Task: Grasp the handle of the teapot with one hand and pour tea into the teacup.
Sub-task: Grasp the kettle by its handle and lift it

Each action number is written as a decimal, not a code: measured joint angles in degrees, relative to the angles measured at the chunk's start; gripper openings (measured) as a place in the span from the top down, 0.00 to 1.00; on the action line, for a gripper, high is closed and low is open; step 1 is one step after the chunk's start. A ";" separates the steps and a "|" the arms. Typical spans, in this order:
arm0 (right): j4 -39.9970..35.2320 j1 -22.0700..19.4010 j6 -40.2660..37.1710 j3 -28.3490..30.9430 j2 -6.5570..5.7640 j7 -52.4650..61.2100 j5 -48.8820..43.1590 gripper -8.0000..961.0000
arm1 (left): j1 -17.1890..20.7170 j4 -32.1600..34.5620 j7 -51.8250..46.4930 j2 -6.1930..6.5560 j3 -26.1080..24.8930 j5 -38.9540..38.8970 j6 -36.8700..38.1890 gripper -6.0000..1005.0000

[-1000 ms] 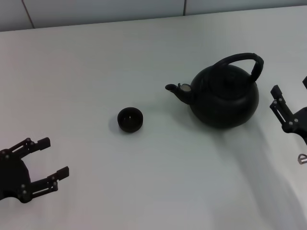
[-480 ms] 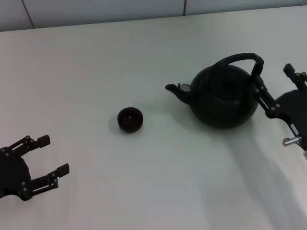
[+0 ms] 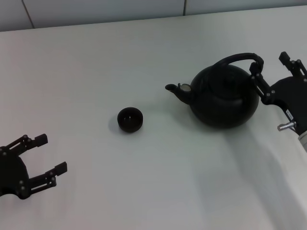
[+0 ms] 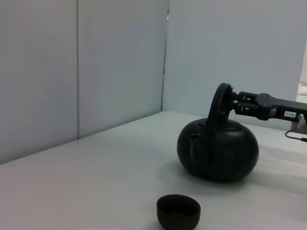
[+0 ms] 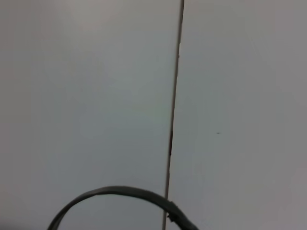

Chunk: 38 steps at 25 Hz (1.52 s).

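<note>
Tabletop: white tabletop [image 3: 96,57] with pale grey wall panels behind.
Teapot: big round matte-black teapot [image 3: 224,98] stands upright on the right side, spout toward the cup.
Handle: thick black arched handle [image 3: 240,59] over the lid; not gripped yet.
Teacup: tiny round dark teacup [image 3: 130,119] sits apart from the spout, to its left.
Right tool: black right tool [image 3: 274,72], fingers apart, one finger right by the handle's end.
Left tool: black left tool [image 3: 44,154], fingers apart, idle near the front left corner.
Progress: early. I think grabbing, lifting and pouring are all left.
</note>
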 joint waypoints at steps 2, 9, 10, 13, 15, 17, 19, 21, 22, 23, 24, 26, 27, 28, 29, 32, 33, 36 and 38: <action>-0.60 0.42 0.56 0.09 -0.04 1.00 0.00 0.24 | -0.02 -0.04 -0.04 0.00 -0.39 0.00 0.00 0.16; -1.64 0.98 1.48 -0.11 0.00 2.32 -0.05 0.24 | -0.14 -0.04 -0.23 0.00 -1.01 0.00 0.03 0.16; -1.65 0.99 1.75 -0.11 0.00 2.32 -0.06 0.24 | -0.15 -0.04 -0.23 0.00 -1.01 0.00 0.04 0.16; -1.65 1.00 2.50 -0.16 0.03 2.42 -0.09 0.24 | -0.16 -0.03 -0.23 -0.13 -1.00 0.00 0.07 0.16; -1.64 1.01 2.63 -0.28 0.07 2.49 -0.25 0.24 | -0.16 0.01 -0.23 -0.21 -0.99 0.00 0.08 0.16; -1.59 1.03 2.64 -0.33 0.12 2.50 -0.33 0.25 | -0.15 0.05 -0.23 -0.30 -0.98 0.00 0.09 0.16; -1.51 1.03 2.66 -0.31 0.14 2.50 -0.29 0.28 | -0.16 0.06 -0.23 -0.32 -0.97 0.00 0.09 0.16; -1.45 1.03 2.66 -0.09 0.17 2.51 -0.16 0.30 | -0.16 0.06 -0.23 -0.32 -0.97 0.00 0.09 0.16; -1.38 1.05 2.66 0.03 0.19 2.58 -0.14 0.31 | -0.16 0.06 -0.23 -0.34 -0.98 0.00 0.09 0.16; -1.32 1.13 2.67 0.11 0.22 2.76 -0.14 0.32 | -0.16 0.06 -0.23 -0.35 -1.07 0.00 0.09 0.16; -1.29 1.32 2.67 0.10 0.22 3.14 -0.14 0.33 | -0.16 0.06 -0.23 -0.35 -1.07 0.00 0.09 0.16; -1.36 1.87 2.77 -0.09 0.23 4.24 -0.13 0.35 | -0.16 0.06 -0.23 -0.35 -1.07 0.00 0.09 0.16; -1.43 2.15 3.02 -0.09 0.23 4.73 -0.10 0.36 | -0.16 0.06 -0.23 -0.36 -1.26 0.00 0.09 0.16; -1.48 2.45 3.40 -0.05 0.23 5.16 -0.07 0.40 | -0.16 0.06 -0.23 -0.36 -1.26 0.00 0.09 0.16; -1.50 2.74 3.86 0.05 0.23 5.46 -0.07 0.43 | -0.16 0.06 -0.23 -0.36 -1.26 0.00 0.09 0.16; -1.54 3.42 5.24 0.28 0.21 6.00 -0.05 0.53 | -0.09 0.06 -0.23 -0.36 -1.76 0.00 0.09 0.16; -1.53 3.57 5.45 0.53 0.23 6.05 -0.05 0.56 | -0.09 0.06 -0.23 -0.36 -1.76 0.00 0.09 0.16; -1.44 3.93 5.68 1.38 0.34 6.07 -0.02 0.71 | -0.06 0.06 -0.23 -0.45 -2.02 0.00 0.08 0.16; -1.33 4.02 5.76 2.02 0.36 6.07 -0.01 0.81 | -0.06 0.06 -0.23 -0.45 -2.02 0.00 0.08 0.16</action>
